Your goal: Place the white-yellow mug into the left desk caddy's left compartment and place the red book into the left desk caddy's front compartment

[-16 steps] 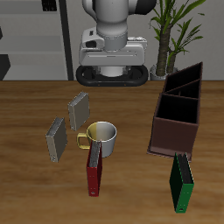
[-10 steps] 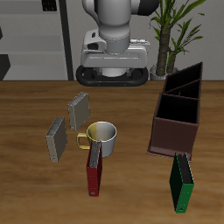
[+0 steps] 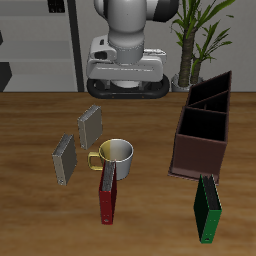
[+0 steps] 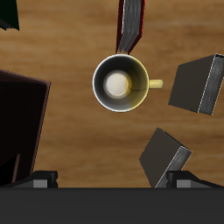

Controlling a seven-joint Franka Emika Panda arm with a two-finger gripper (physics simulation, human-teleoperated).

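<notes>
On the surface (image 3: pixel 30 125), nothing yet placed: white-yellow mug (image 3: pixel 116 154) upright beside the standing red book (image 3: pixel 107 193), well apart from the left desk caddy (image 3: pixel 203 128). Both placements left to do. Pincer spread wide above the mug, holding nothing.

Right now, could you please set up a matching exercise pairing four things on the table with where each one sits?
Things:
1. white-yellow mug
2. red book
3. green book
4. left desk caddy

Places:
A. just in front of the caddy, near the table's front edge
B. beside the plant, dividers running along it
C. between the grey books and the red book
D. standing right in front of the mug

Pairs: 1-C, 2-D, 3-A, 4-B
</notes>
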